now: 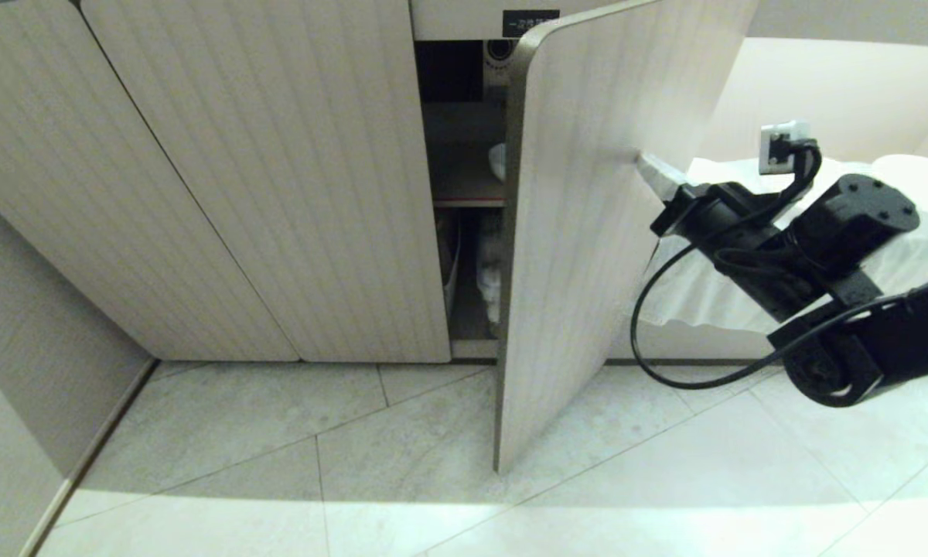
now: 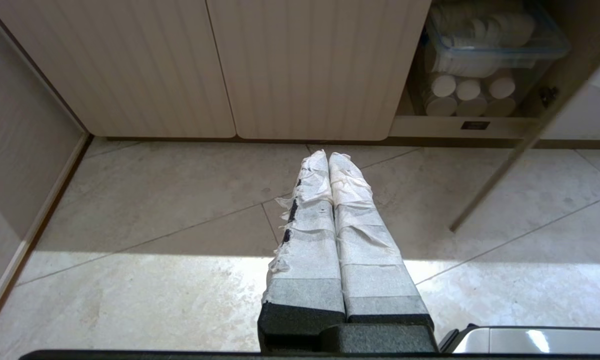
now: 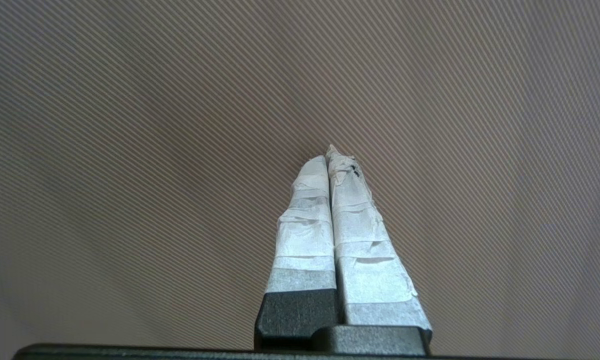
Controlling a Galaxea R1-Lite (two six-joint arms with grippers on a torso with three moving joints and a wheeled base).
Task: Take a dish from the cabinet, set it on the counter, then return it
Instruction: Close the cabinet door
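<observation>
Right gripper (image 1: 643, 161) has its 2 tape-wrapped fingers pressed together, holding nothing, with the tips against the outer ribbed face of the half-open beige wood-grain cabinet door (image 1: 580, 255). In the right wrist view the fingertips (image 3: 330, 160) sit right at the ribbed surface and nothing else shows.

Left gripper (image 2: 328, 157) is also closed and empty, parked low over the pale stone-tile floor (image 1: 294, 456), well apart from the low beige ribbed cabinet (image 1: 263, 178).

Through the door gap, the red-edged inner shelf (image 1: 468, 203) and some white items are visible, but the single white ceramic bowl can't be picked out. The left wrist view shows a clear plastic bin (image 2: 495, 45) of stacked white dishware and small round white pieces on the bottom level — which one is the dish, can't tell. Counter not in view.

Judgement: the door step is in hand, with the task at either its start or its end.

Risks:
- tips contact a flat panel with no grip — could slide along the ribs
- the door's free edge could swing unchecked
- black cable loop (image 1: 649, 348) hangs near the door's lower edge and could catch
</observation>
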